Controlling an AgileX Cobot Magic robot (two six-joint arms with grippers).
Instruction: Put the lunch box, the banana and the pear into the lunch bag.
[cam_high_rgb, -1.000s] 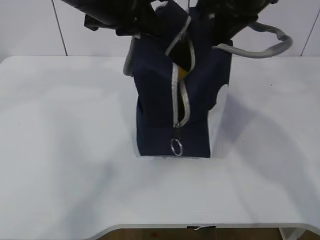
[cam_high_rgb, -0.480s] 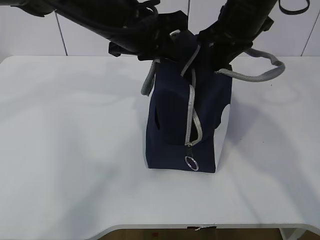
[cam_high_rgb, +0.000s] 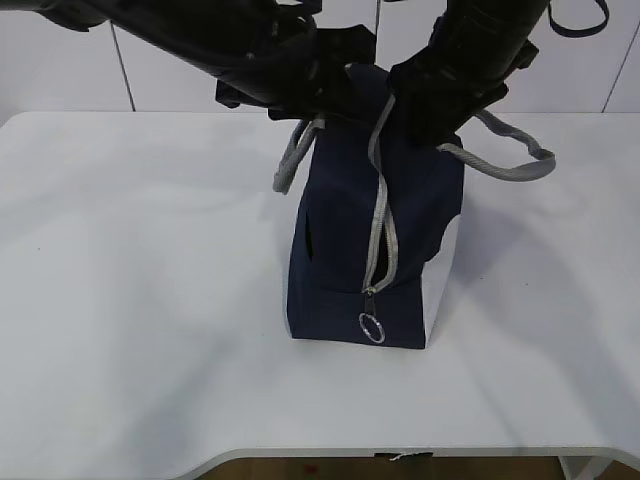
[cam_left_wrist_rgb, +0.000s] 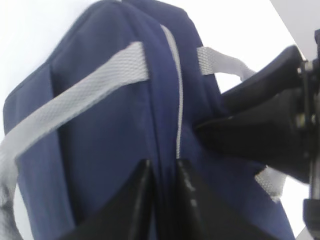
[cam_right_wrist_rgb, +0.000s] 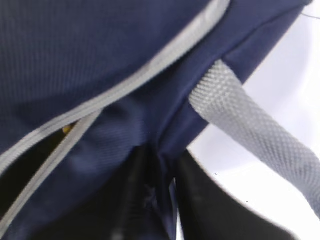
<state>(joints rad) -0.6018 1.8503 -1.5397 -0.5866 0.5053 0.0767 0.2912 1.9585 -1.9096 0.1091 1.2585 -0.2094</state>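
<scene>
Bag (cam_high_rgb: 355, 215) fabric sits pinched in our left claw (cam_left_wrist_rgb: 161, 172) and right claw (cam_right_wrist_rgb: 159, 165) (zipper (cam_high_rgb: 380, 215) part open).

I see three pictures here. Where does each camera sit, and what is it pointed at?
Exterior view: faces the table from the front, angled down; both black arms reach onto the lunch bag.
Left wrist view: on the left arm, close above the bag top; left gripper pinches fabric.
Right wrist view: on the right arm; right gripper pinches fabric beside a grey handle.
All share the bag's zipper.
</scene>
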